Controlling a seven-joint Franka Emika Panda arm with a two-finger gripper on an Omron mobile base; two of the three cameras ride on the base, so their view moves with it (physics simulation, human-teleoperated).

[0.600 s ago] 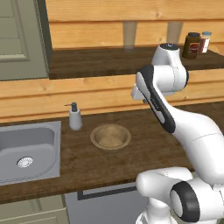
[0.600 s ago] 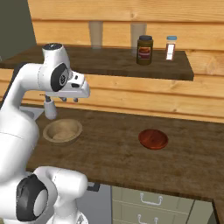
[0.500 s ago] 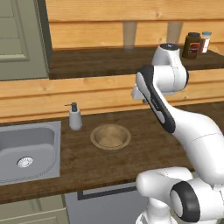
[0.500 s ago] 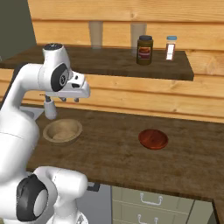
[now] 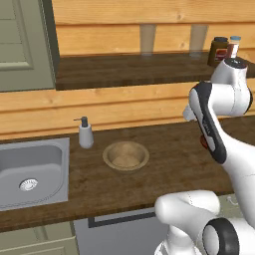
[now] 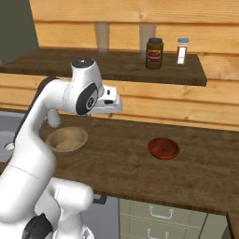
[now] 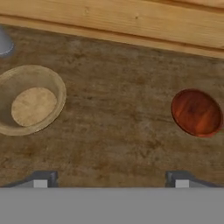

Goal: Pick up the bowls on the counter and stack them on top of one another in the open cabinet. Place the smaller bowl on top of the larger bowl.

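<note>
— How far along is it?

— Nothing stacked yet, I'd say. Left to right: the larger bowl [image 7: 31, 101] sits on the counter [image 7: 113, 131] near the soap dispenser [image 5: 85, 134]; the smaller bowl [image 7: 196, 112] lies well apart to its right. The open cabinet [image 5: 129, 69] holds neither.

— And the gripper [image 7: 112, 180]?

— High over the counter, fingers spread wide, holding nothing.

— Any writing?

— The jar [image 6: 154, 53] and shaker [image 6: 182, 51] carry labels, too small to read.

Larger bowl [image 7: 31, 100] left of smaller bowl [image 7: 196, 112], both on counter [image 7: 118, 122].
</note>
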